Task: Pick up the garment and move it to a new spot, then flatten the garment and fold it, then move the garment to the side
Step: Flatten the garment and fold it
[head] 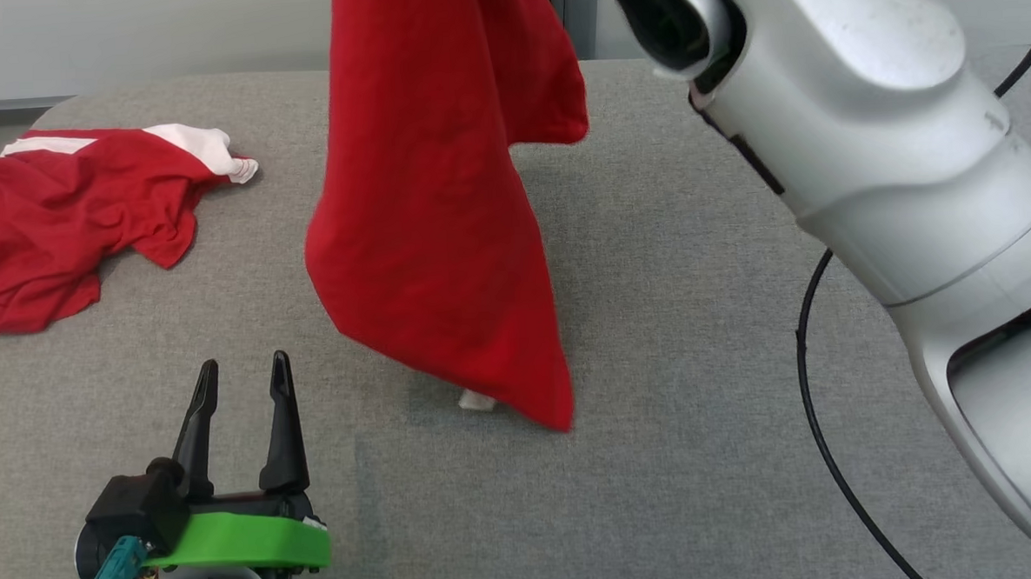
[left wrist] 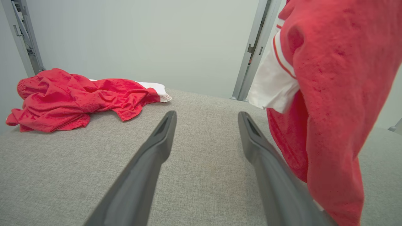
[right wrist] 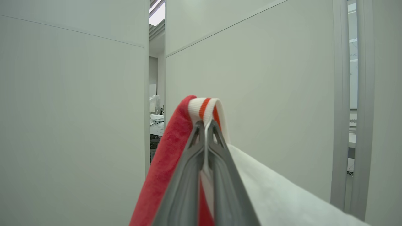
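**My right gripper (right wrist: 205, 124) holds the red garment (head: 444, 240) up high**

On the far left, another red shirt (head: 60, 231) lies in a crumpled heap on the gray table (head: 701, 360). It is well apart from my work.

Next comes my left gripper (head: 244, 360), low over the table and close to me. Its two fingers are spread wide and hold nothing. In the left wrist view the garment hangs just beside it.

In the middle, the red garment hangs down in one long bunch. Its low corner comes down to the table, and a small white bit (head: 477, 402) peeks out under it. I cannot tell if the cloth rests there or just brushes it.

On the right, my right arm (head: 892, 134) reaches up. The fingers of my right gripper are pressed together on the garment's white and orange striped edge (right wrist: 205, 108), pinching it.

I think I am in the first step, lifting the garment and taking it to a new spot. Next I should bring it down onto open table. My left gripper can then grab another edge so the two can pull it flat. The cloth is floppy, so I should go slow or it may land in a lump.

No box or basket is part of this job, so the table is what holds things, and on it lies the other shirt
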Controlling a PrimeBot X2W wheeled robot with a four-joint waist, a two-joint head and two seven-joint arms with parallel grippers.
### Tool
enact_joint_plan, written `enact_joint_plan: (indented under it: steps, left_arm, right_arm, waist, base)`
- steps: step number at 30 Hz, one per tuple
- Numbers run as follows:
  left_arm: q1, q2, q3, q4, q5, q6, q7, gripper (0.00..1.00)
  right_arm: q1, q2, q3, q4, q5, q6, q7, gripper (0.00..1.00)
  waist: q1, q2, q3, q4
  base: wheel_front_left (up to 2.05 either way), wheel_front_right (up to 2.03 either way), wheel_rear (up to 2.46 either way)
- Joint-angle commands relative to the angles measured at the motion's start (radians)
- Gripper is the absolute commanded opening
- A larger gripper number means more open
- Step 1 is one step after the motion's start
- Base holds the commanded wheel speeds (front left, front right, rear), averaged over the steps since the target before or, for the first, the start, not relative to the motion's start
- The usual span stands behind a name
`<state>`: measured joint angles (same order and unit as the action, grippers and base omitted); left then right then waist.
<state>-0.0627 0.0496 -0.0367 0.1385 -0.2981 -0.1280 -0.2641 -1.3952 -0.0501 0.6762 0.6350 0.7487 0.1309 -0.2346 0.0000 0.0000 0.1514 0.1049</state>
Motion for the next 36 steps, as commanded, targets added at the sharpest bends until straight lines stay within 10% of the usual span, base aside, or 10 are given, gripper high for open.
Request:
enact_joint_plan:
  steps: [1,10,25,26,27,28,36]
  left_arm:
    - [0.003,0.002,0.006,-0.002,-0.001,0.001,-0.001,1.00]
    - [-0.018,0.002,0.005,-0.018,-0.005,0.011,-0.001,1.00]
    - [-0.012,0.002,0.008,-0.010,0.010,0.006,-0.001,1.00]
    - [-0.009,0.002,0.010,-0.009,0.012,0.006,-0.001,1.00]
    - [-0.007,0.002,0.012,-0.009,0.013,0.005,-0.001,1.00]
    - [-0.006,0.002,0.013,-0.008,0.015,0.005,-0.001,1.00]
    - [-0.020,0.002,0.006,0.001,0.026,0.001,-0.001,1.00]
  right_arm:
    - [-0.030,-0.002,-0.023,0.005,0.016,0.000,-0.016,0.00]
    - [0.073,-0.008,-0.084,0.160,-0.035,0.000,-0.030,0.00]
    - [0.443,-0.210,-0.189,0.423,-0.207,0.000,-0.031,0.00]
    - [0.453,-0.221,-0.208,0.431,-0.225,0.000,-0.032,0.04]
    - [0.463,-0.230,-0.230,0.438,-0.246,0.000,-0.032,0.73]
    - [0.472,-0.236,-0.247,0.444,-0.264,0.000,-0.032,1.00]
    - [0.509,-0.246,-0.409,0.443,-0.460,0.000,-0.031,1.00]
  waist:
    - [0.0000,0.0000,0.003,-0.005]
    - [0.0000,0.0000,0.029,-0.055]
    - [0.0000,0.0000,0.027,-0.105]
    - [0.0000,0.0000,0.027,-0.109]
    - [0.0000,0.0000,0.027,-0.112]
    - [0.0000,0.0000,0.027,-0.114]
    - [0.0000,0.0000,0.015,-0.120]
  base:
    - [0.00,0.00,0.00]
    - [0.00,0.00,0.00]
    - [0.00,0.00,0.00]
    - [0.00,0.00,0.00]
    - [0.00,0.00,0.00]
    - [0.00,0.00,0.00]
    - [0.00,0.00,0.00]
